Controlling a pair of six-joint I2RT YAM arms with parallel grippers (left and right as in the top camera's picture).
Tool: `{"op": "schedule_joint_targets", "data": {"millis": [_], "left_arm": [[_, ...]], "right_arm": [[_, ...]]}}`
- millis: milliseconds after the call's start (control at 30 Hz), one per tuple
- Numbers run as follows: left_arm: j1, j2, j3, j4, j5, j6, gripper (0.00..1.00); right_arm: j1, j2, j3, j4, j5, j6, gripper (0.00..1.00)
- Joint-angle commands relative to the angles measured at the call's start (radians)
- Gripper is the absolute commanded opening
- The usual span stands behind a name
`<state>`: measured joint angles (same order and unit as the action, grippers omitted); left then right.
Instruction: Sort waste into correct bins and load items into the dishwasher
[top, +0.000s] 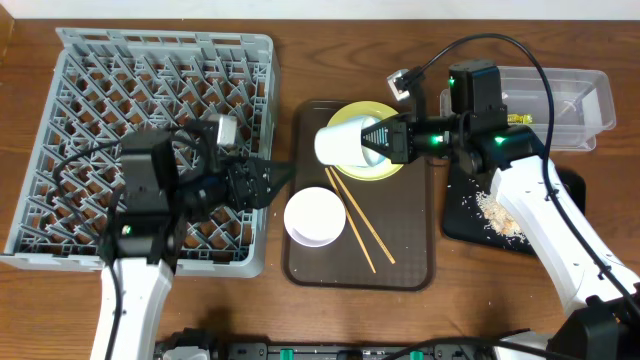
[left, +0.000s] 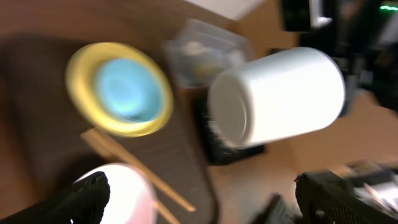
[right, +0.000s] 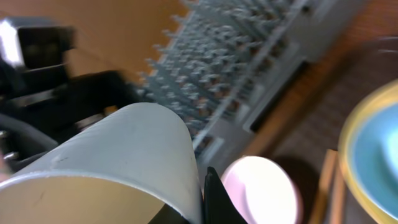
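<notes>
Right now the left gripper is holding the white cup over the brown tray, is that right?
Not quite: the right gripper holds the white cup over the brown tray. The overhead view shows it; the left gripper is open and empty.

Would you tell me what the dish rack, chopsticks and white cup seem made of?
Dish rack: probably moulded plastic, matt grey, uniform peg lattice. Chopsticks: likely wood or bamboo, pale tan, dull. White cup: smooth, opaque, soft sheen; ceramic or plastic, unclear.

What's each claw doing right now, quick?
Left gripper: open, holding nothing.
Right gripper: shut on the rim of the white cup.
</notes>
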<state>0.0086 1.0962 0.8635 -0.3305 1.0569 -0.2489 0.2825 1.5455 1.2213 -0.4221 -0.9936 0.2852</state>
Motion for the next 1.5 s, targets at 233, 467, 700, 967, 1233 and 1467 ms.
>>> {"op": "schedule_joint_targets", "data": {"millis": [233, 467, 700, 967, 1233, 1467], "left_arm": [[-0.137, 0.119, 0.018, 0.322, 0.279, -0.151, 0.97], [-0.225, 0.122, 0.018, 0.549, 0.278, -0.265, 0.96], [-0.273, 0.122, 0.018, 0.632, 0.278, -0.314, 0.87], [-0.291, 0.121, 0.018, 0.653, 0.279, -0.314, 0.72], [-0.291, 0.121, 0.018, 0.666, 0.279, -0.313, 0.57], [-0.285, 0.122, 0.018, 0.664, 0.278, -0.225, 0.43]], "right_arm": [[0.013, -0.001, 0.001, 0.045, -0.242, 0.026, 0.01], [0.013, -0.001, 0.001, 0.045, -0.246, 0.030, 0.01], [0.013, -0.001, 0.001, 0.045, -0.246, 0.030, 0.01], [0.013, -0.001, 0.001, 0.045, -0.245, 0.030, 0.01], [0.013, -0.001, 0.001, 0.045, -0.245, 0.029, 0.03], [0.008, -0.001, 0.001, 0.044, -0.245, 0.029, 0.31]]}}
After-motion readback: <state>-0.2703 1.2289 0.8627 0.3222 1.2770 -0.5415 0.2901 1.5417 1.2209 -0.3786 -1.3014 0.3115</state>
